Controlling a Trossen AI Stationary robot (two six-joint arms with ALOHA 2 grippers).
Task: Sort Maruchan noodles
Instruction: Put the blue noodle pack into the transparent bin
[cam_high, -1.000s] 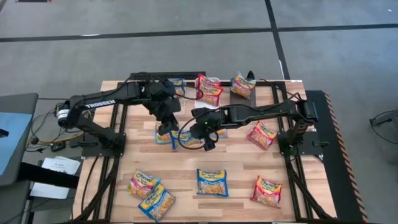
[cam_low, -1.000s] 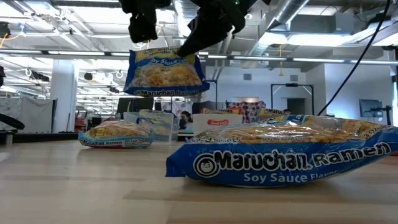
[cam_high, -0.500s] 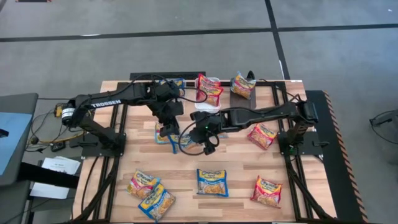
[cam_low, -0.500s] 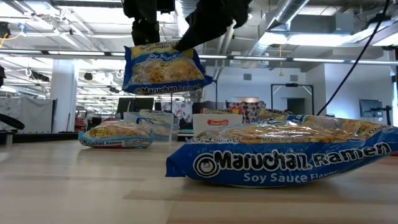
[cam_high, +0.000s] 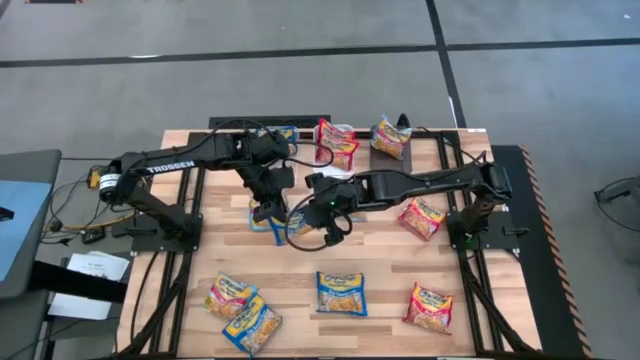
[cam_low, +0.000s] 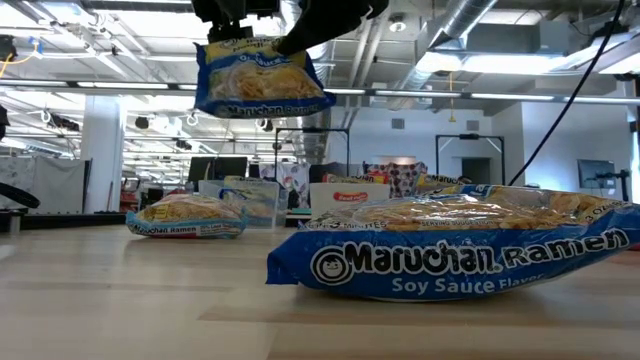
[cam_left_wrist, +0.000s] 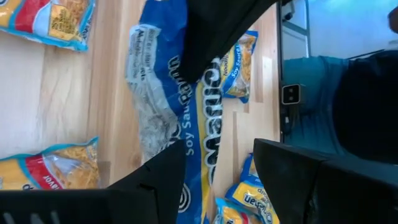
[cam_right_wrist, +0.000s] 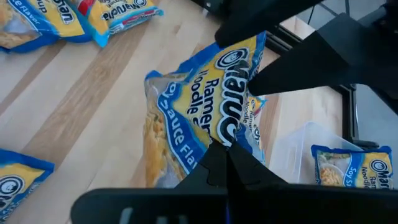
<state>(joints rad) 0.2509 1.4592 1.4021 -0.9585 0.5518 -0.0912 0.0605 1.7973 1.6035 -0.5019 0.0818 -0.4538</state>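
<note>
A blue-and-yellow Maruchan noodle packet (cam_low: 262, 80) hangs in the air over the table's middle (cam_high: 291, 228). My right gripper (cam_right_wrist: 227, 163) is shut on it. My left gripper (cam_left_wrist: 217, 152) is open, its two fingers standing on either side of the packet's upper end (cam_right_wrist: 252, 59); whether they touch it I cannot tell. Another blue packet (cam_high: 258, 216) lies flat on the table below the left gripper (cam_high: 268, 207). My right gripper pinches the packet's edge (cam_right_wrist: 217, 142) between its two shut fingers, near one corner. It comes slanting down from the table's right side. The packet is lifted clear of the table and hangs tilted below the fingers, its printed face toward the near edge.
Packets lie about the table: red ones (cam_high: 422, 216) (cam_high: 430, 306) at the right, a blue one (cam_high: 342, 293) near the front, two more (cam_high: 230, 296) (cam_high: 252, 324) at the front left. Bins with packets (cam_high: 336, 143) (cam_high: 390, 137) stand along the far edge, a clear one (cam_right_wrist: 308, 146) with a blue packet.
My right gripper has risen with the blue packet, which hangs higher above the table than before. The packet's upper end has come up between my left gripper's fingers. The left gripper has turned a little and stayed open.
</note>
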